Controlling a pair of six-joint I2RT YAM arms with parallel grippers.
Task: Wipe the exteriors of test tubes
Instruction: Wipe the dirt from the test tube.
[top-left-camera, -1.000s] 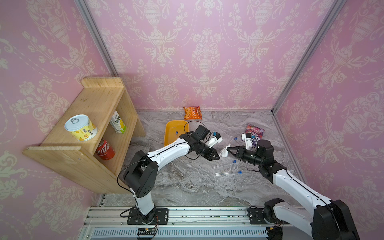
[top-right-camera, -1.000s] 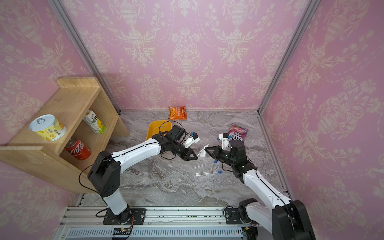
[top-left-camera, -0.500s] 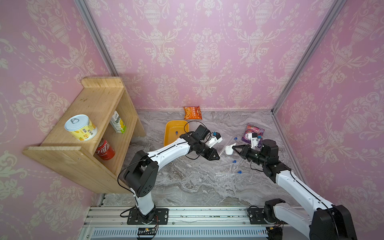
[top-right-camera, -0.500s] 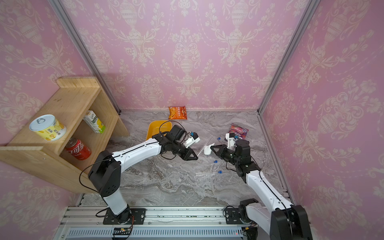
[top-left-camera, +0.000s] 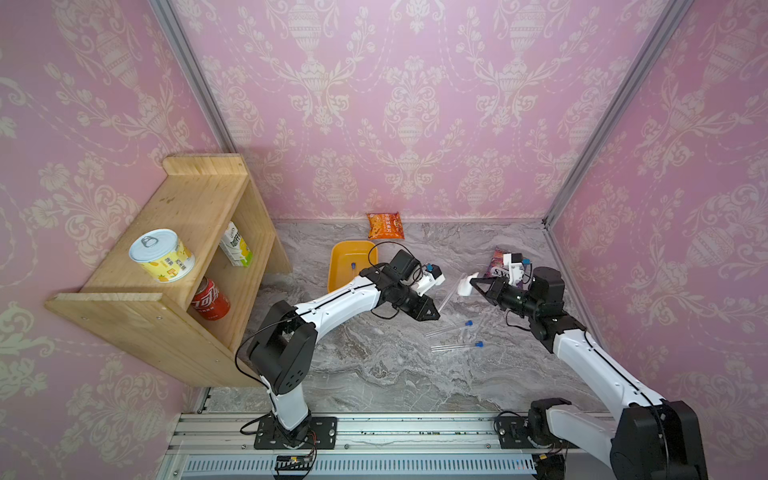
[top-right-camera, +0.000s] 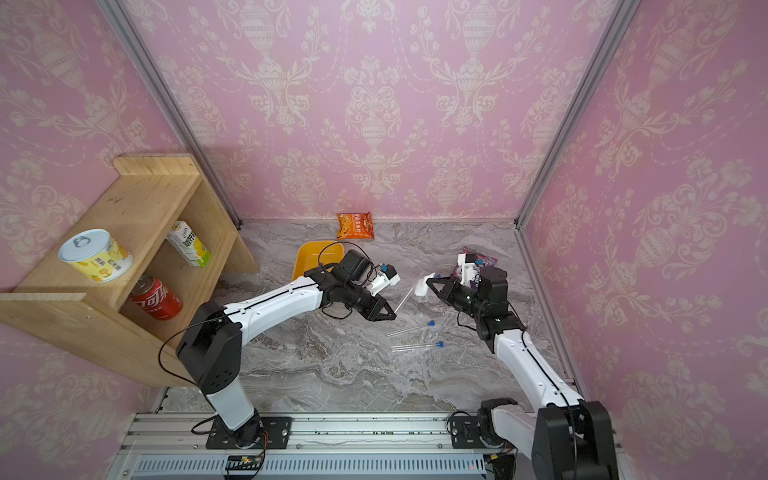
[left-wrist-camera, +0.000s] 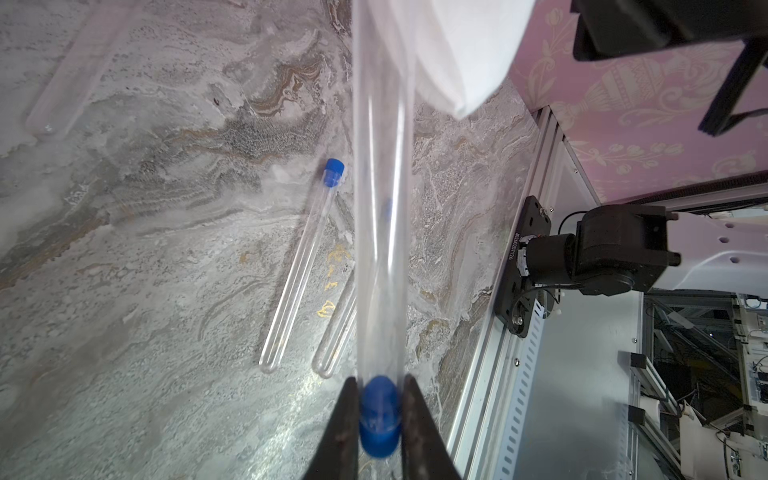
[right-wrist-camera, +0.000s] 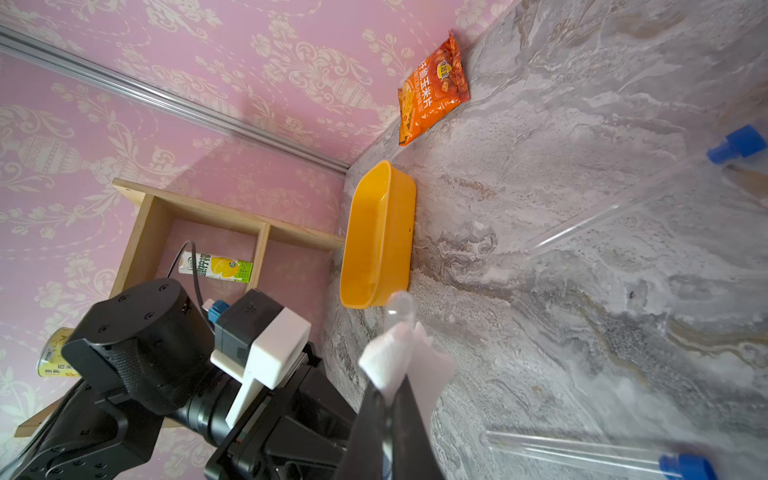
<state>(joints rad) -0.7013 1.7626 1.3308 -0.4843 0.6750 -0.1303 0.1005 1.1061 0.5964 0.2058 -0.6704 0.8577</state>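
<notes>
My left gripper (top-left-camera: 434, 316) (left-wrist-camera: 380, 380) is shut on the blue cap (left-wrist-camera: 379, 415) of one clear test tube (top-left-camera: 451, 293) (left-wrist-camera: 380, 208), held slanting above the table. My right gripper (top-left-camera: 476, 284) (right-wrist-camera: 386, 390) is shut on a folded white wipe (top-left-camera: 464, 287) (right-wrist-camera: 399, 361) (left-wrist-camera: 461, 50) that lies against that tube near its rounded closed end (right-wrist-camera: 399, 307). Two capped test tubes (top-left-camera: 449, 329) (top-left-camera: 455, 347) lie on the marble below, also seen in the left wrist view (left-wrist-camera: 303, 266). Another tube's blue cap (top-left-camera: 353, 264) shows inside the yellow tray (top-left-camera: 336, 282).
An orange snack bag (top-left-camera: 385, 225) lies by the back wall. A purple snack bag (top-left-camera: 496, 266) sits behind my right wrist. The wooden shelf (top-left-camera: 187, 249) with cans and a carton stands at the left. The metal rail (top-left-camera: 374, 428) runs along the front edge.
My right gripper has drawn back to the right with the wipe, sliding it along the held tube toward its closed end. The left arm and its tube have stayed put.
</notes>
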